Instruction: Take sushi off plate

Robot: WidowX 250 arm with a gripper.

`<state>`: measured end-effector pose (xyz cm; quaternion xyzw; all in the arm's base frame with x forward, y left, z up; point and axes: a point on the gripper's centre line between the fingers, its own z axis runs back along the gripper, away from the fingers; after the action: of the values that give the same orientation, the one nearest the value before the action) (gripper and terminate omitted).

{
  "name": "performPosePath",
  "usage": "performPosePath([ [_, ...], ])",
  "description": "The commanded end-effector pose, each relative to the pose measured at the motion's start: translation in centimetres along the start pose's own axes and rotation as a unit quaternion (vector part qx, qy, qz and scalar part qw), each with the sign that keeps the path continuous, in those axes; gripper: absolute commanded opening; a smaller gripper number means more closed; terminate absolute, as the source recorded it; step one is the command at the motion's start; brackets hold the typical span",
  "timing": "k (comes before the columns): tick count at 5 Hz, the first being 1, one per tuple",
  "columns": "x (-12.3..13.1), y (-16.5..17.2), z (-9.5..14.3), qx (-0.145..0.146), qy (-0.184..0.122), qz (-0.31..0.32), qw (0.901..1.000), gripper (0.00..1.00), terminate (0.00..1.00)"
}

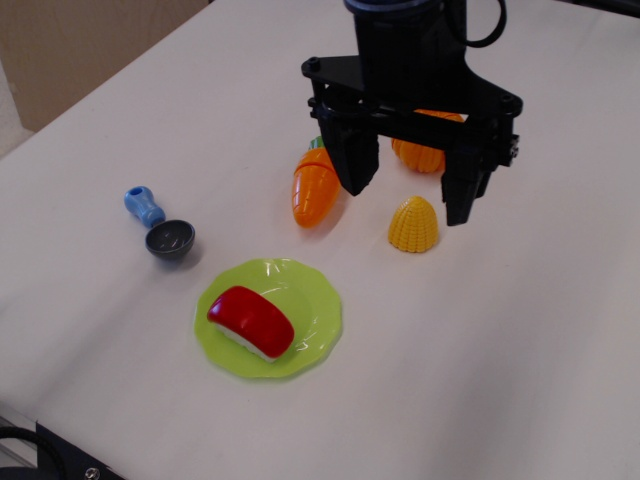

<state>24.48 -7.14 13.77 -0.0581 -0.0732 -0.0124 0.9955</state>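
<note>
Now sushi [251, 321] lies on plate [318, 327], left side. Tool [413, 194] hangs up high, fingers wide apart, holding nothing, far from sushi. Carrot [313, 187] and corn [413, 225] sit under tool on desk [520, 360].

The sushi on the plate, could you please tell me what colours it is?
The sushi has a glossy red top over a white base, seen best in the observation.image view.
</note>
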Motion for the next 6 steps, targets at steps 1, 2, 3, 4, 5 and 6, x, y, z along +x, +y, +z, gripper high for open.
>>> performPosePath([
  [1,0.0,0.0,0.0,0.0,0.0,0.0,1.0,1.0,0.0],
  [2,-1.3,2.5,-0.2,0.014,-0.024,0.063,0.9976,1.0,0.0],
  [3,-2.8,5.7,-1.4,0.06,-0.047,0.153,0.9852,1.0,0.0],
  [4,-4.0,8.4,-3.9,0.056,-0.066,0.239,0.967,1.0,0.0],
  [5,-4.2,8.5,-5.4,0.061,-0.087,0.334,0.9365,1.0,0.0],
  [6,-5.0,8.4,-6.3,0.073,-0.106,0.431,0.8932,1.0,0.0],
])
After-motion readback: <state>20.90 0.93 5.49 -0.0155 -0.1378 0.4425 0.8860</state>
